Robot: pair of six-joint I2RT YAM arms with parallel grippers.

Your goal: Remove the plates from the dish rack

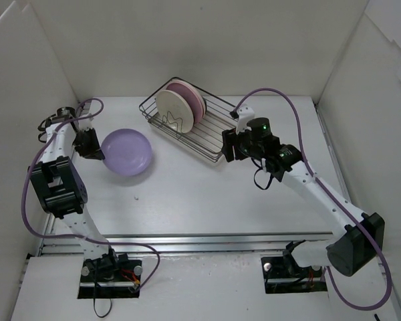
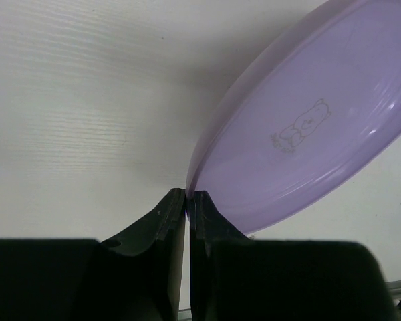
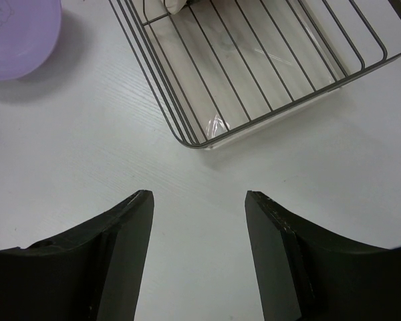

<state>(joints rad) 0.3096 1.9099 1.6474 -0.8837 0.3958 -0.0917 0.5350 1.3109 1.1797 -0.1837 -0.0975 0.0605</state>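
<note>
My left gripper point(image 1: 97, 151) point(image 2: 187, 195) is shut on the rim of a round lavender plate point(image 1: 127, 152) point(image 2: 307, 134), which tilts over the table left of the dish rack. The dark wire dish rack point(image 1: 187, 137) point(image 3: 202, 144) sits at the back centre. A cream plate point(image 1: 172, 110) and a pink plate point(image 1: 195, 100) stand upright in its left end. My right gripper point(image 1: 228, 148) point(image 3: 199, 197) stands open over bare table just off the rack's near right corner, nothing between its fingers. The lavender plate point(image 3: 17, 27) also shows at the top left of the right wrist view.
White walls close in the table on the left, back and right. A purple cable point(image 1: 301, 127) loops above the right arm. The right half of the rack holds no plates.
</note>
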